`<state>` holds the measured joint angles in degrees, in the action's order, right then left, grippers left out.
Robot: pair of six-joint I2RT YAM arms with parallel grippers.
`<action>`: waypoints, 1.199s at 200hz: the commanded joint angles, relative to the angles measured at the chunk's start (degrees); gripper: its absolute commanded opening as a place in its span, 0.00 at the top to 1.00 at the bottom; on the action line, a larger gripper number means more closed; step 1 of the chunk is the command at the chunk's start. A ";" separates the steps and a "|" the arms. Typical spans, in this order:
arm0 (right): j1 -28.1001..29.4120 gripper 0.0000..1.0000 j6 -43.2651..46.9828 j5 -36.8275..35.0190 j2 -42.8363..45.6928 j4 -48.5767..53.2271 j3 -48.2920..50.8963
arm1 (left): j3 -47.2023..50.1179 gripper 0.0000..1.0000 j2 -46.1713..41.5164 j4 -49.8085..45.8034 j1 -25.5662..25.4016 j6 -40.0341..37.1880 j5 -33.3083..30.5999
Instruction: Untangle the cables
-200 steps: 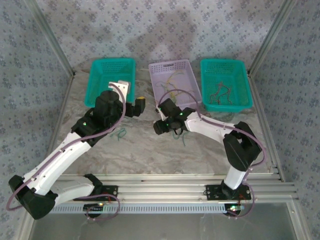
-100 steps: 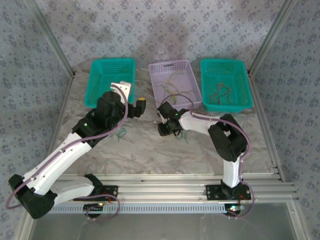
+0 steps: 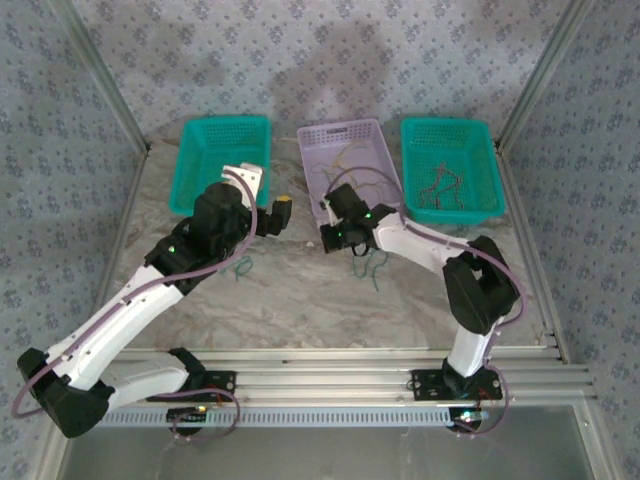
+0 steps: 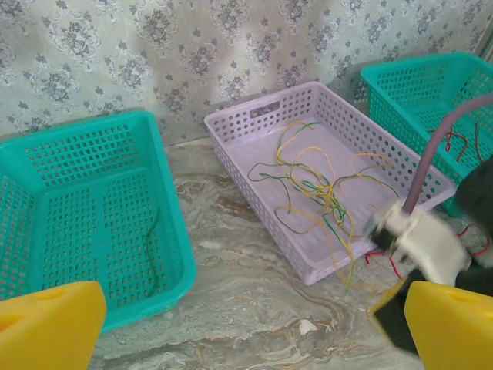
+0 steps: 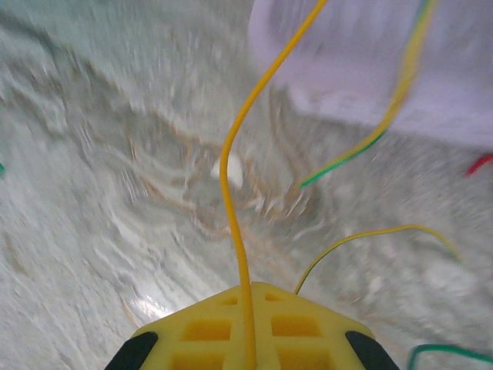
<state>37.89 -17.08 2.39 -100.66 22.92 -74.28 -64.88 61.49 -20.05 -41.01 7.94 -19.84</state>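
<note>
The right gripper tugs a yellow cable.
It has moved up to the purple basket, pinching that cable, maybe pulling it free of the tangle inside. The left gripper is spread wide.

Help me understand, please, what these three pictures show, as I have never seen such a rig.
Two white robot arms are bolted at the near edge of a marbled table. One picture looks down from above; the other two come from cameras on the wrists. At the far side a lilac basket of tangled cables stands between a left teal basket and a right teal basket. The left gripper is open. The right gripper is shut on a yellow cable that runs towards the lilac basket.
</note>
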 commanded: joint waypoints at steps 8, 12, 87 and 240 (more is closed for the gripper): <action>-5.01 1.00 0.69 3.38 1.03 0.83 -5.76 | 0.02 0.00 -0.32 -0.60 -0.55 -1.00 -1.08; -5.67 1.00 0.64 3.95 0.69 0.79 -6.45 | 0.02 0.00 -0.30 -0.54 -0.52 -0.98 -1.06; -13.89 1.00 -1.67 11.94 -13.71 5.18 -29.28 | 0.03 0.00 0.11 -0.55 -0.53 -1.35 -0.73; -16.42 0.60 -1.56 6.74 -37.66 19.55 -59.89 | -0.05 0.00 0.56 -0.71 -0.71 -1.69 0.14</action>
<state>21.08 -20.21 11.14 -141.12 40.38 -136.99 -64.64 62.08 -20.08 -41.06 7.05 -19.97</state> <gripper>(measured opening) 0.287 0.995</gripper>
